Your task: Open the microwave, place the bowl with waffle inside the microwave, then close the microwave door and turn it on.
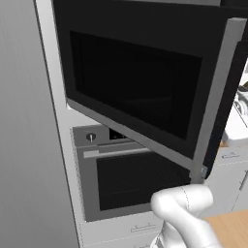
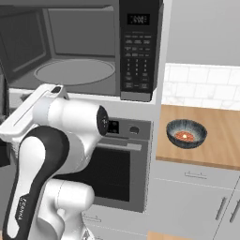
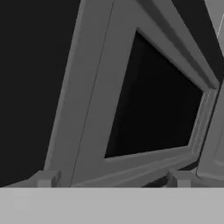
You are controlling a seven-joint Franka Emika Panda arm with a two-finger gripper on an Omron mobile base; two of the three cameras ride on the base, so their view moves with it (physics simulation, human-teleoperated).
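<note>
The microwave (image 2: 84,51) stands open, showing its grey interior, the round glass turntable (image 2: 75,71) and the black keypad panel (image 2: 137,51). The microwave door (image 1: 131,82) is swung far out, with its grey bar handle (image 1: 220,92) on the free edge. My gripper (image 3: 113,180) is open and close to the door's window frame (image 3: 94,109), its fingertips (image 3: 46,178) spread wide with nothing held between them. In the left base view my arm sits by the handle's lower end (image 1: 197,172). The striped bowl (image 2: 186,133) holds the orange-red waffle (image 2: 184,136) on the wooden counter (image 2: 220,140), right of the microwave.
A silver oven (image 2: 117,168) with a horizontal handle (image 1: 116,151) sits under the microwave. A grey tall cabinet side (image 1: 24,145) rises on the left. White drawers (image 2: 197,192) lie under the counter, and a tiled wall (image 2: 201,86) stands behind it.
</note>
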